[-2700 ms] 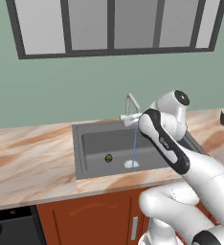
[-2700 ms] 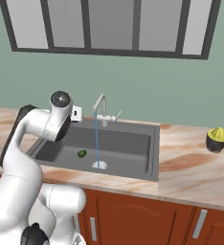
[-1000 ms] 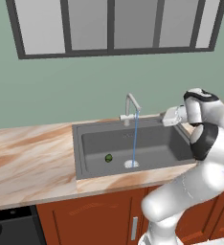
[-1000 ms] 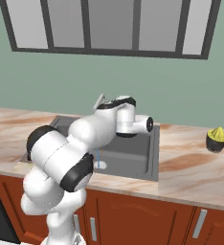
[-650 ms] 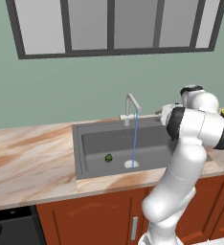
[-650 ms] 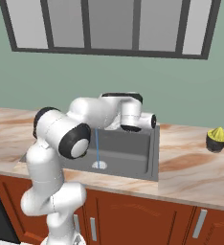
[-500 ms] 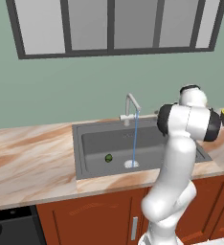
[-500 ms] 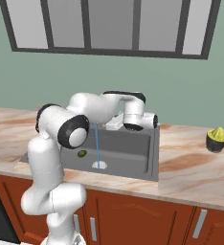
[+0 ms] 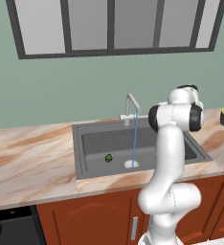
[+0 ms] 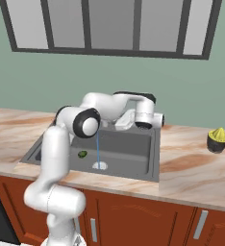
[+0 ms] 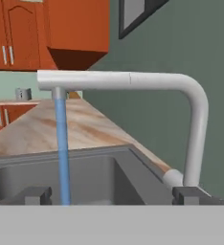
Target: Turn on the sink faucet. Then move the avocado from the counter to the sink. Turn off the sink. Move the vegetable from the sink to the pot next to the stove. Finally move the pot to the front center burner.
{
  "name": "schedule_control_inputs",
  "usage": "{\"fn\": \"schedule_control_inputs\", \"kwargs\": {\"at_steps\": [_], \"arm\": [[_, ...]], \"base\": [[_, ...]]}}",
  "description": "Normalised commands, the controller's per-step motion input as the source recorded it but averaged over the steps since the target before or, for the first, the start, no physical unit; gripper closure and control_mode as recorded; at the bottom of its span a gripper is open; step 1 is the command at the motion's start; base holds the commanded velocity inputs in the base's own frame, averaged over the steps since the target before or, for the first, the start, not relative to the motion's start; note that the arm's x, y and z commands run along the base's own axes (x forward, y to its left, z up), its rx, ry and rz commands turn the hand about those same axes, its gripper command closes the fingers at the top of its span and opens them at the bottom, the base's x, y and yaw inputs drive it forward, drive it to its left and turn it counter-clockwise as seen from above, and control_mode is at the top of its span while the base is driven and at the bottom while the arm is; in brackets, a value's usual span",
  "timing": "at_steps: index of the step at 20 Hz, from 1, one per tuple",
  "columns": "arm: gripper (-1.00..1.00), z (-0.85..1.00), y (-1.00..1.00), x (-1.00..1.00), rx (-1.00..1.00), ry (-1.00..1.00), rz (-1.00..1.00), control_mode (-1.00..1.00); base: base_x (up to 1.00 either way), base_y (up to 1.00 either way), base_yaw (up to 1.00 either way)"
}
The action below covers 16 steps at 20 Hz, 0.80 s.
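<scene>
Gripper [image 11: 111, 195] open — arm bent.

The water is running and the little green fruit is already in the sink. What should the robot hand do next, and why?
Probably ease the open gripper toward the lever at the base of the slim silver-grey gooseneck faucet to shut it off. The blue stream is flowing, and the small dark green avocado already lies in the dark grey sink.

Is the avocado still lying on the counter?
No, the avocado lies on the floor of the sink, left of the running water stream.
</scene>
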Motion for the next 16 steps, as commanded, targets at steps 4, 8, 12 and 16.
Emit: {"fn": "schedule_control_inputs", "kwargs": {"at_steps": [4, 8, 12, 16], "arm": [[-1.00, -0.17, 0.21, 0.32, 0.00, 0.00, 0.05, -1.00], [-1.00, -0.15, 0.40, 0.24, 0.00, 0.00, 0.00, -1.00], [-1.00, -0.05, 0.38, 0.29, 0.00, 0.01, 0.00, -1.00], [-1.00, -0.06, 0.23, 0.30, 0.00, 0.02, 0.00, -1.00]], "base": [[0.00, 0.00, 0.00], [0.00, 0.00, 0.00], [0.00, 0.00, 0.00], [0.00, 0.00, 0.00]]}}
